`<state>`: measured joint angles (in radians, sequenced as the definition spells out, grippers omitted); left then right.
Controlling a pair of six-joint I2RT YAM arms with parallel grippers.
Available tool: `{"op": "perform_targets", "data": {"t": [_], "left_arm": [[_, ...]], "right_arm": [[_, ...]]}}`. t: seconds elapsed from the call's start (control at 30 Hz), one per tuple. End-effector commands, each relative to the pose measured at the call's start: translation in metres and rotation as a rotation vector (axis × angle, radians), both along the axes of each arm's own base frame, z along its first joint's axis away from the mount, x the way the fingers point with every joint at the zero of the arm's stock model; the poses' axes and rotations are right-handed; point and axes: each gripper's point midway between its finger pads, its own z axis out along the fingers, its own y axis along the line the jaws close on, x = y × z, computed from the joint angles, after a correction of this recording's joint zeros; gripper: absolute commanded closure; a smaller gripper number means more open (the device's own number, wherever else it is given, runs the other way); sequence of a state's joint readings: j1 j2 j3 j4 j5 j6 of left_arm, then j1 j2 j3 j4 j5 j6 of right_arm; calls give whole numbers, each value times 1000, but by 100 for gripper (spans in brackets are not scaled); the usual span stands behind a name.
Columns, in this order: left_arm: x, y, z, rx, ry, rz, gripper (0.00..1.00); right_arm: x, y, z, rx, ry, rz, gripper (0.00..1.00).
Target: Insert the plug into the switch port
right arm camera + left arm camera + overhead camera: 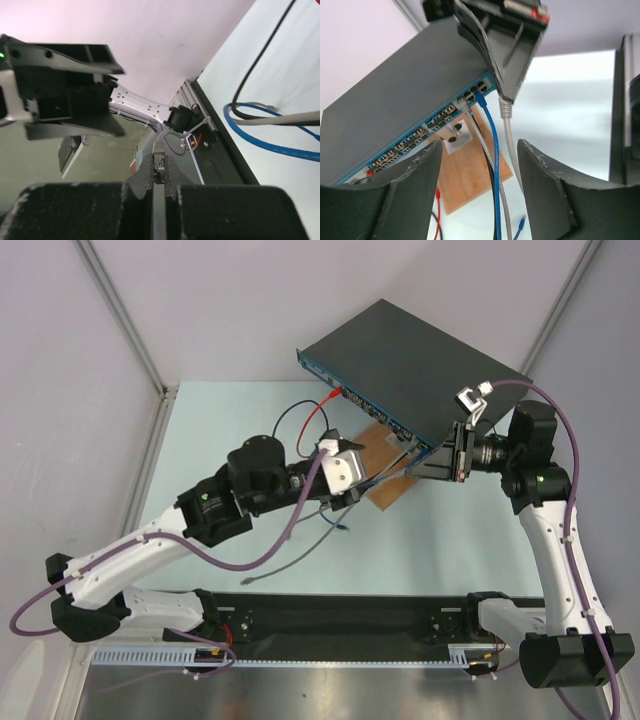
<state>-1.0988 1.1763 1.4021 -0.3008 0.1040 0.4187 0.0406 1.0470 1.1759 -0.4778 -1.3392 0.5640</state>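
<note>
Right wrist, right tool (160, 164) clamped on half-hidden plug (159, 149) — left tool (480, 145) spread wide, empty.

Top external camera: high over the near edge, facing steeply down, distant, covering the whole worktop (450, 550). Left wrist camera: close, looking past its own jaws up at the switch (395, 105) front. Right wrist camera: very close over its jaws, facing the base rail (225, 150). Both wrist views share the blue cable (492, 165) and plug (159, 165).

robot lab cell, plain panel walls (230, 300) on aluminium posts (120, 315), pale tabletop (420, 550), black mounting rail (340, 618)
</note>
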Motion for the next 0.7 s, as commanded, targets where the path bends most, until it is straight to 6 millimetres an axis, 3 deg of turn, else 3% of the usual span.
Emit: {"op": "perform_targets", "data": {"t": [0.0,0.1,0.3,0.67], "left_arm": [[8,-4,-3,62,-88,50,34],[6,-12,-13,82,-68,39,37],[3,-23,-9,72,-89,9,42],[-3,-37,-9,71,-101,-15,61]], "right_arm": [[-18,1,34,54,-46,54,100],[-19,1,35,57,-39,57,100],[-22,4,33,54,-35,59,100],[-23,11,29,45,-36,75,100]]}}
